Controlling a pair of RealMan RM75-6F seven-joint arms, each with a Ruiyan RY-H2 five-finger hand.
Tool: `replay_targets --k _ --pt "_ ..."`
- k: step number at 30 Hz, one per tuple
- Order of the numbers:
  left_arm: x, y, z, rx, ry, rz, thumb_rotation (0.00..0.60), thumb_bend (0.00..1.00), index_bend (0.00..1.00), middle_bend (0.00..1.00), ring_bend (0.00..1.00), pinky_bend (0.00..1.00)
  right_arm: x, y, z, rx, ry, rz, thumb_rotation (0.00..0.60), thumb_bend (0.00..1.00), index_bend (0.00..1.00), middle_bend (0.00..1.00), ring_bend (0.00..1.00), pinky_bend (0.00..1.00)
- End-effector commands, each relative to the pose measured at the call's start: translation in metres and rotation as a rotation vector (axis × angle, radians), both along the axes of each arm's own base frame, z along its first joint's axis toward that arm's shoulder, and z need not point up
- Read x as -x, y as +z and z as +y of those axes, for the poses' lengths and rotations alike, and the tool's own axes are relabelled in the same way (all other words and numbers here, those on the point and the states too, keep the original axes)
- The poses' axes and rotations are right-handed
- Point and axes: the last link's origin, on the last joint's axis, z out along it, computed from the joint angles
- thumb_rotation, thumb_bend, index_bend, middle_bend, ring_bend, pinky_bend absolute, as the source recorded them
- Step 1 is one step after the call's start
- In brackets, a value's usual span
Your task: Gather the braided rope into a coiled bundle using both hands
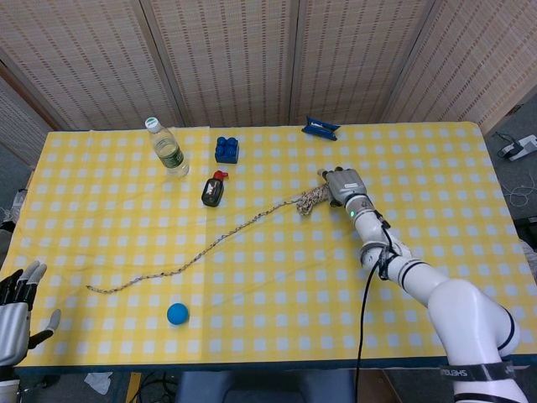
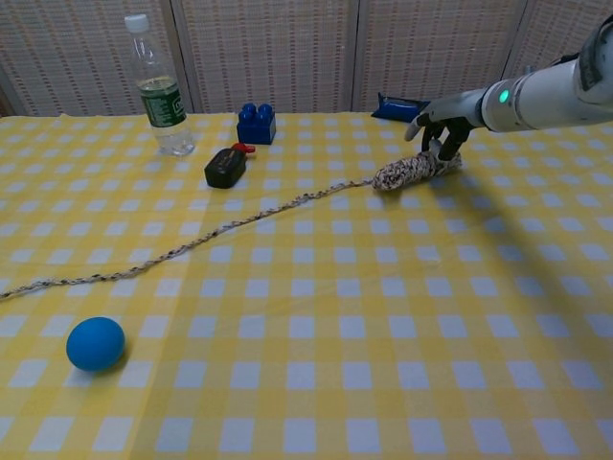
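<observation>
**One hand on the rope's bundled end**

The right hand [image 2: 442, 127] presses its fingers down onto the wound end of the braided rope [image 2: 414, 169]; whether they actually clasp it, I cannot tell. The rope's loose tail trails leftward across the checked table [image 1: 277, 277], passing a black device [image 2: 226, 168], blue block [image 2: 256, 123], water bottle [image 2: 159, 88] and blue ball [image 2: 95, 343]. The left hand [image 1: 15, 312] hovers off the table's corner, fingers spread, holding nothing.

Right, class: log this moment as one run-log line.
right hand: on rope's wound end, grip unclear | left hand: open, off table | rope tail: uncoiled

Left robot hand [image 1: 15, 312] is cut off by the frame edge, perhaps open.
</observation>
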Motion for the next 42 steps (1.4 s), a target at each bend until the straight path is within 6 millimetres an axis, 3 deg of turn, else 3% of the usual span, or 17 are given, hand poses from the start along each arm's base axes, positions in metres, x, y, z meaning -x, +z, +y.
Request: replay_targets --k 1,11,13,15,18,26,29,36,42 --pt "0.000 0.000 0.000 0.001 -0.001 -0.001 0.600 0.36 0.11 0.08 0.06 0.07 0.001 0.001 0.002 -0.008 0.005 0.007 0.600 0.73 0.10 0.25 0.09 0.18" --pt "-0.001 -0.004 0.003 0.013 -0.018 -0.014 0.600 0.36 0.11 0.08 0.06 0.07 0.020 0.022 0.032 -0.019 0.028 0.006 0.600 0.72 0.10 0.27 0.09 0.18" --pt "-0.002 -0.005 0.004 0.015 -0.023 -0.017 0.600 0.36 0.11 0.08 0.06 0.07 0.021 0.023 0.033 -0.001 0.038 0.005 0.600 0.61 0.10 0.26 0.09 0.18" --pt "-0.003 -0.006 0.003 0.017 -0.025 -0.019 0.600 0.36 0.11 0.08 0.06 0.07 0.020 0.020 0.034 0.030 0.057 0.007 0.600 0.27 0.10 0.22 0.09 0.18" --pt "-0.003 -0.005 0.003 0.015 -0.023 -0.021 0.600 0.36 0.11 0.08 0.06 0.07 0.016 0.016 0.033 0.066 0.071 0.009 0.600 0.13 0.10 0.20 0.09 0.18" --pt "0.000 -0.005 0.002 0.015 -0.017 -0.023 0.600 0.36 0.11 0.08 0.06 0.07 0.008 -0.001 0.033 0.084 0.086 0.033 0.600 0.05 0.10 0.20 0.09 0.18" --pt "0.000 -0.005 0.002 0.016 -0.018 -0.025 0.600 0.36 0.11 0.08 0.06 0.07 0.005 -0.008 0.034 0.086 0.087 0.037 0.600 0.05 0.15 0.22 0.09 0.18" --pt "0.002 -0.006 0.001 0.015 -0.016 -0.026 0.600 0.36 0.11 0.08 0.06 0.07 -0.002 -0.015 0.032 0.079 0.090 0.064 0.600 0.22 0.24 0.23 0.09 0.18" --pt "0.003 -0.006 0.000 0.016 -0.011 -0.024 0.600 0.36 0.11 0.08 0.06 0.07 -0.002 -0.021 0.030 0.074 0.078 0.087 0.600 0.23 0.25 0.24 0.09 0.18"
